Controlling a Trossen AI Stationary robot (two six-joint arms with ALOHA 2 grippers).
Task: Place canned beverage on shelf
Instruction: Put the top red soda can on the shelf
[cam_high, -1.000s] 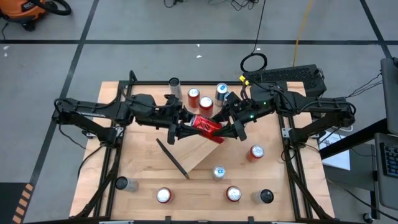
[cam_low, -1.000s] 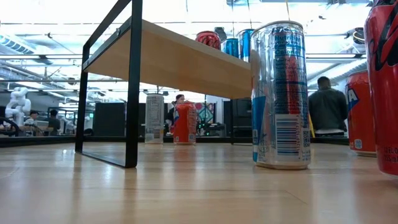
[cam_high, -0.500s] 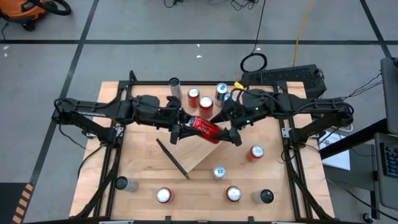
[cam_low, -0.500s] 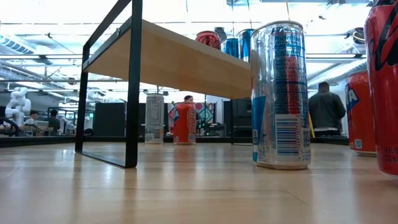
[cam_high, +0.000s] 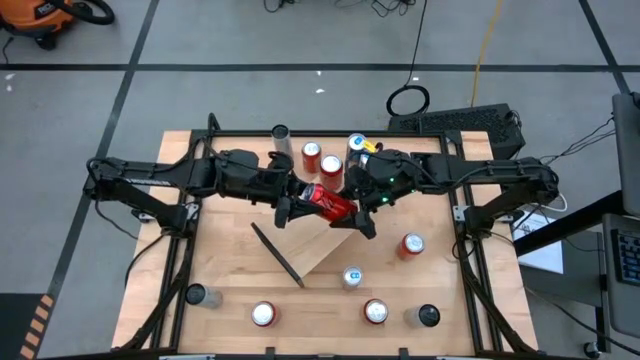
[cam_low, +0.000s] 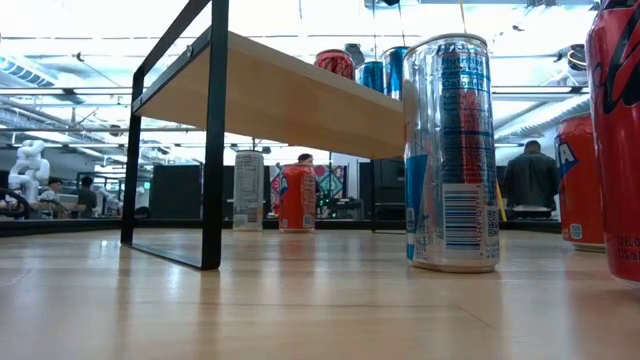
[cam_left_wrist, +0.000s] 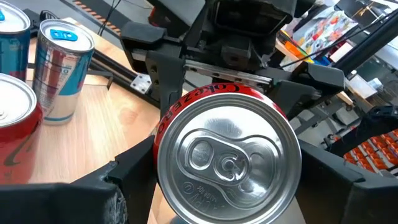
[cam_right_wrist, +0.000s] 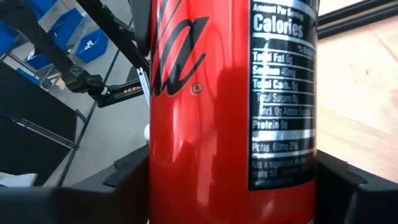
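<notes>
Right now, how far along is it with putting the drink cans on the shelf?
Done: three cans look to be standing on the shelf. In hand: a red can is held lying sideways above the shelf, the left pincer at one end and the right pincer at the other. Left: setting it down upright, then the cans on the tabletop.
</notes>
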